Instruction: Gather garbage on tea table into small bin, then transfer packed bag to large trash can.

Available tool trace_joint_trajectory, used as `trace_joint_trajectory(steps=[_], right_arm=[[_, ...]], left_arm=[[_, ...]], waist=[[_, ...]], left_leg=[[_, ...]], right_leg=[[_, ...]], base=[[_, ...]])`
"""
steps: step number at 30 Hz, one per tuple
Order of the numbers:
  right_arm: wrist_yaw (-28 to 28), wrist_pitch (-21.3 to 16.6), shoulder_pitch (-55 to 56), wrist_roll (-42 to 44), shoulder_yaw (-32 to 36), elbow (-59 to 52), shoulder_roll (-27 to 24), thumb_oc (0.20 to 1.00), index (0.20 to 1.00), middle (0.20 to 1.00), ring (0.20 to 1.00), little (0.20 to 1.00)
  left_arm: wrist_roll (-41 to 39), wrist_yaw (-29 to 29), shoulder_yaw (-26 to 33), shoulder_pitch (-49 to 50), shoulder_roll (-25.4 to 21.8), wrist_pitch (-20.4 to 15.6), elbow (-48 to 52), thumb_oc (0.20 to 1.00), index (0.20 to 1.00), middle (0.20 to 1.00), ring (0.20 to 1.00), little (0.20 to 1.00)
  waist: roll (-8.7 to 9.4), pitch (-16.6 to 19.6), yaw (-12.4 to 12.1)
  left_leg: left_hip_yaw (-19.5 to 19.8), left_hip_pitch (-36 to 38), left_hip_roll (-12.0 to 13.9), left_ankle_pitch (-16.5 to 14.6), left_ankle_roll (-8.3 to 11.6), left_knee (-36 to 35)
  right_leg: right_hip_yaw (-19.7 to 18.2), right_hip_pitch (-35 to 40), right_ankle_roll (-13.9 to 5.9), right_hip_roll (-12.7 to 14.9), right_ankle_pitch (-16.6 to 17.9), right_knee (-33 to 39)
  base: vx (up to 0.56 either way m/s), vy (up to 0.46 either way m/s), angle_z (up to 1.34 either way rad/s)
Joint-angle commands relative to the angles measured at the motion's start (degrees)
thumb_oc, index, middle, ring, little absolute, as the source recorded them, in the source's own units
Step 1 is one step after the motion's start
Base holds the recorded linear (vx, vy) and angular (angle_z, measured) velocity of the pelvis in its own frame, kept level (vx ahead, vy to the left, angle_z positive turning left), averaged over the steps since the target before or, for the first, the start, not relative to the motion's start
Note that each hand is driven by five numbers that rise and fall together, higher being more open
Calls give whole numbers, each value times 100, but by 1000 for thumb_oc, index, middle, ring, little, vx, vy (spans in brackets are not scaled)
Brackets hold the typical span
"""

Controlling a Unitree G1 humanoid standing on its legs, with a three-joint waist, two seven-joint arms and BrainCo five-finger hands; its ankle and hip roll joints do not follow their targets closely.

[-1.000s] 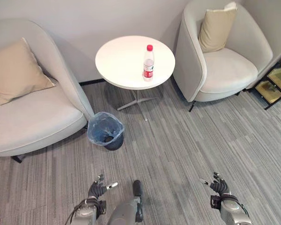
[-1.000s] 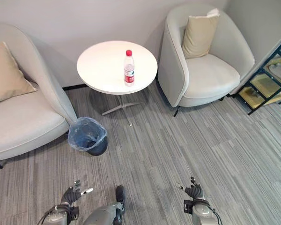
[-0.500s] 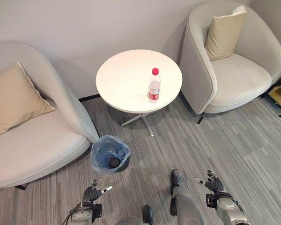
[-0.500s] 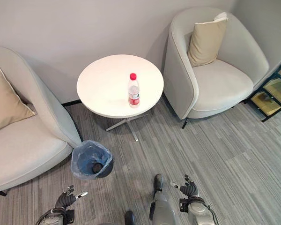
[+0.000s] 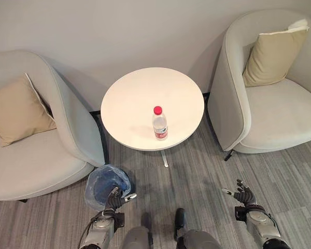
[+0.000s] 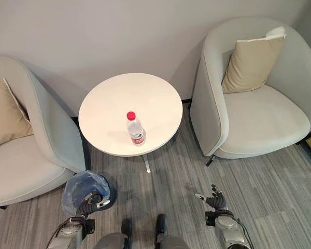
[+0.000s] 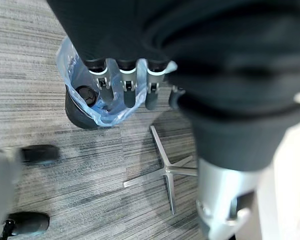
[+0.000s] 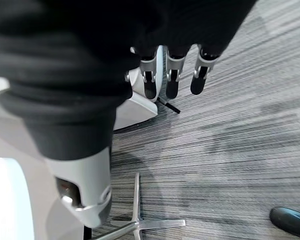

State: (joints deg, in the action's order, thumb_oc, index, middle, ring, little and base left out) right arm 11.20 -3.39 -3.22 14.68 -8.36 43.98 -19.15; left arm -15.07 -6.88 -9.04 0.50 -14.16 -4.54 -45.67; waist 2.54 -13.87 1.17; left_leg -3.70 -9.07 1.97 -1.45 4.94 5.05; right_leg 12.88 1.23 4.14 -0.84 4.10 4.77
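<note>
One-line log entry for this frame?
phase: approach | bottle upright on table | bin on floor, lined | left hand open | right hand open

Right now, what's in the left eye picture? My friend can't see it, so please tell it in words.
A plastic bottle with a red cap stands on a round white table between two pale armchairs. A small bin with a blue bag sits on the carpet below, and the robot's left hand and right hand hang open.

Two light grey armchairs (image 5: 36,155) (image 5: 272,114), each holding a beige cushion (image 5: 15,110) (image 5: 272,54), stand on striped grey carpet (image 5: 207,171).
</note>
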Motion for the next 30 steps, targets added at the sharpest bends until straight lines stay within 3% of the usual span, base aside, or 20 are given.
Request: trace_joint_trajectory(steps=[1, 9, 11, 15, 20, 22, 30], right_arm=[[60, -146, 92, 68, 90, -149, -134, 1000, 1000, 1000, 1000, 1000], [-71, -74, 77, -277, 11, -415, -3, 1000, 1000, 1000, 1000, 1000], [-119, -69, 41, -339, -34, -458, 1, 1000, 1000, 1000, 1000, 1000], [-154, -65, -6, -496, -132, -641, -96, 1000, 1000, 1000, 1000, 1000], [-125, -57, -35, -712, -213, -919, -241, 1000, 1000, 1000, 1000, 1000], [-178, -92, -20, -1046, -273, -1335, -433, 1000, 1000, 1000, 1000, 1000], [-659, -162, -305, -2157, -924, -2725, -1414, 1000, 1000, 1000, 1000, 1000]], left_arm=[[-16, -70, -95, 1, -263, -106, 114, 1000, 1000, 1000, 1000, 1000], [91, -12, 68, 179, -385, -87, 179, 1000, 1000, 1000, 1000, 1000], [114, -18, 152, 180, -497, -91, 171, 1000, 1000, 1000, 1000, 1000], [107, -45, 249, 178, -539, -116, 79, 1000, 1000, 1000, 1000, 1000], [98, -94, 258, 119, -523, -162, 29, 1000, 1000, 1000, 1000, 1000], [190, -56, 256, 193, -477, -185, 11, 1000, 1000, 1000, 1000, 1000], [379, 111, 128, 351, -406, -168, 58, 1000, 1000, 1000, 1000, 1000]], waist=[[-61, 45, -112], [-62, 203, -227], [-79, 187, -239], [-129, 188, -154], [-119, 84, -22], [-88, 144, -32], [-162, 376, -168]], left_leg=[[-168, -142, 0, 3, -85, 528], [-284, 285, -144, -355, -367, 358], [-301, 390, -186, -507, -507, 404], [-170, 637, -279, -597, -592, 263], [36, 812, -345, -597, -537, 238], [55, 884, -340, -625, -493, 252], [360, 1062, -107, -309, -230, -192]], right_leg=[[-368, 102, -784, 523, -1083, -647], [-520, 125, -1071, 787, -1136, -1159], [-675, -157, -1177, 842, -1076, -1716], [-973, -691, -1157, 716, -882, -1725], [-1256, -849, -1173, 601, -769, -1417], [-1291, -674, -1094, 586, -783, -1305], [-853, -30, -932, 476, -847, -593]], base=[[157, 145, 12], [147, 182, -16], [93, 146, -10], [105, 42, -6], [78, -64, 19], [100, -174, 41], [80, -163, 27]])
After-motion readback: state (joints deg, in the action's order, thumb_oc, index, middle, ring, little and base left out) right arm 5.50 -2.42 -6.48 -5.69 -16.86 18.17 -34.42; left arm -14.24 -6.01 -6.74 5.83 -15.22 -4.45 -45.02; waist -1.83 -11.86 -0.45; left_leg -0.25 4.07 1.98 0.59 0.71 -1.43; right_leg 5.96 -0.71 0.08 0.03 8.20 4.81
